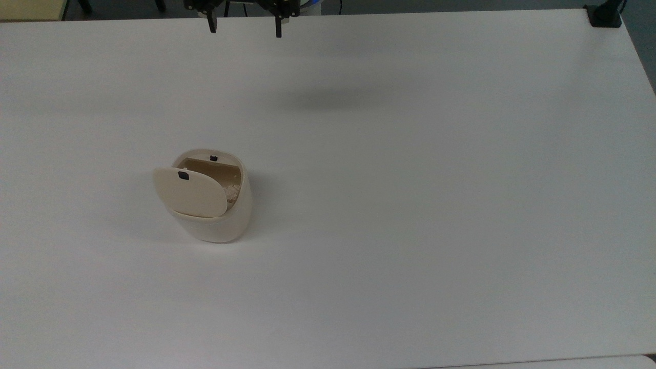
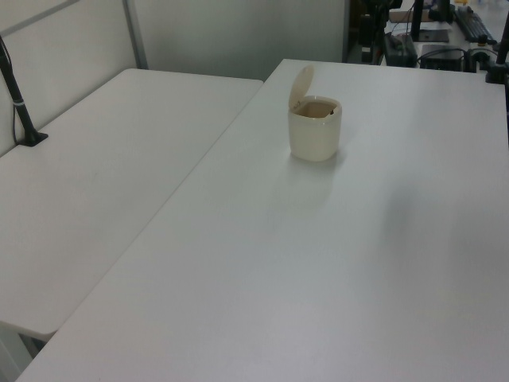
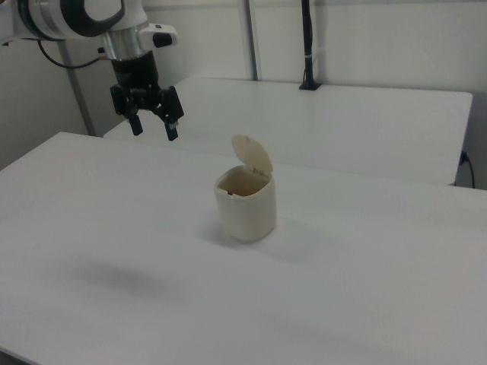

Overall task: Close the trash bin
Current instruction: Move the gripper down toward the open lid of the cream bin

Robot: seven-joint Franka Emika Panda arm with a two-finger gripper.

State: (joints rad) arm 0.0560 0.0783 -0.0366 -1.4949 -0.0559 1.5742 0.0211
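Cream-white plastic is what you are looking for: the trash bin [image 1: 215,207] stands upright on the white table [image 1: 410,205], left of centre in the top view and a little nearer the bottom edge than the top. Its lid [image 1: 190,193] is swung up and open, hinged at the side of the rim that faces the top view's bottom-left, so you see the brownish inside of the bin and something pale lying in it. You can pick out a small black tab [image 1: 183,175] on the lid's free edge and a matching black catch [image 1: 213,158] on the opposite rim.

In the left view the bin [image 2: 315,131] sits toward the far part of the table, lid [image 2: 301,83] raised on the left view's left side. In the right view the trash bin [image 3: 245,205] is near the middle of the frame, its lid [image 3: 253,157] tilted up and back toward the right view's right.

Your gripper [image 1: 245,26] hangs at the top edge of the top view, well apart from the bin and up off the table, casting a soft shadow [image 1: 328,98] on the surface below it. Its two black fingers [image 1: 212,23] point downward and stand wide apart with nothing between them. In the right view the gripper [image 3: 154,128] hovers in the air at the upper left, to the right view's left of the bin and higher than its lid.

A second white table [image 2: 103,175] stands beside yours.
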